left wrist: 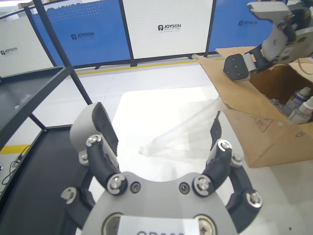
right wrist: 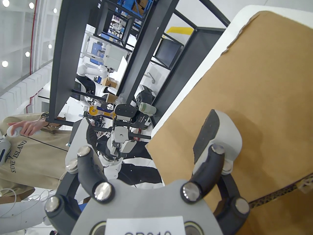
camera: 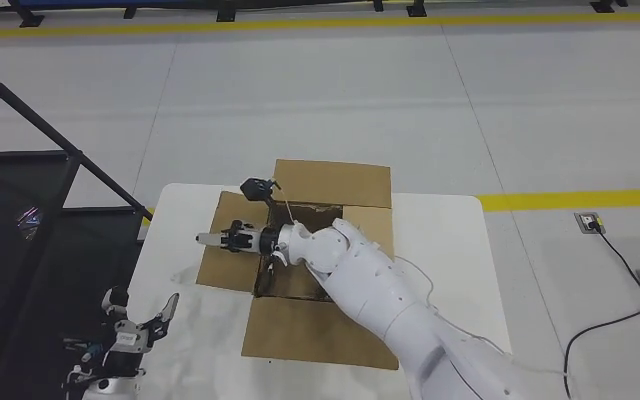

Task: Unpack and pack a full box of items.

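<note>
Right gripper [right wrist: 150,123] hovers, spread wide, over the box flap [right wrist: 244,74].

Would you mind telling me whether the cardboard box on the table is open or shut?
Open: the cardboard box has its flaps folded outward, and bottles stand inside.

Cardboard box [camera: 330,185], brown, flaps spread open, lying beneath the right fingers [right wrist: 220,133]; pale bottles [left wrist: 299,103] inside.

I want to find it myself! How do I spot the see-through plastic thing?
Find the white table, then the open cardboard box on it. Right beside the box lies the plastic bag: crumpled, see-through and outside the box, unlike the bottles inside.
</note>
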Controlling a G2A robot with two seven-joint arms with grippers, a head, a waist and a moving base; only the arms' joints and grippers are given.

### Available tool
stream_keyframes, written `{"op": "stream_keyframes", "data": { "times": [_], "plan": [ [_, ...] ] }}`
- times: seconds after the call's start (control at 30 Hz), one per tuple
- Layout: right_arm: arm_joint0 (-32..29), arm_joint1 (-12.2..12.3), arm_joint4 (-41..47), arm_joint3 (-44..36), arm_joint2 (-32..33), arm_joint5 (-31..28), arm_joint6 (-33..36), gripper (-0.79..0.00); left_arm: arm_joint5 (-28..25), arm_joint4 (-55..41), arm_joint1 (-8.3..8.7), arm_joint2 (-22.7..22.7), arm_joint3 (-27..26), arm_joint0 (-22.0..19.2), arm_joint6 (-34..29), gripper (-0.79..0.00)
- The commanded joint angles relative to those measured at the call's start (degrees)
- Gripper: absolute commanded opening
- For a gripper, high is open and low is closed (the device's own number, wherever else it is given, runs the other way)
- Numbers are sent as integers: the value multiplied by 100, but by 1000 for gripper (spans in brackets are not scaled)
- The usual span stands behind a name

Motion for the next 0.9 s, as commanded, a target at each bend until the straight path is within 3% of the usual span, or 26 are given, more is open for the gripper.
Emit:
{"op": "stream_keyframes", "data": {
  "times": [0.0,0.23,0.37,0.5,0.67,0.77,0.87],
  "plan": [
    [-16,121,48,49,152,-454,-23,0,-62,78,6,-48,-312,100,8,0],
    [-223,702,-19,221,684,-2104,-373,0,-376,225,20,-65,-1428,356,-260,0],
    [-594,1189,-149,-499,1124,-2104,-541,0,-596,433,29,174,-1908,312,-571,0],
    [-1486,1864,-670,-1967,1966,-2104,-791,0,-742,679,32,561,-2194,136,-1040,0],
    [-3609,2638,-1484,-4886,3660,-1963,-790,0,-1071,731,28,1234,-2198,-384,-1951,0],
    [-4609,2830,-1596,-6267,4302,-1511,-674,0,-1075,578,3,1633,-2111,-722,-2530,0],
    [-4974,2887,-1629,-6745,4538,-1215,-664,0,-1007,496,-9,1757,-2088,-867,-2784,0]
  ]
}}
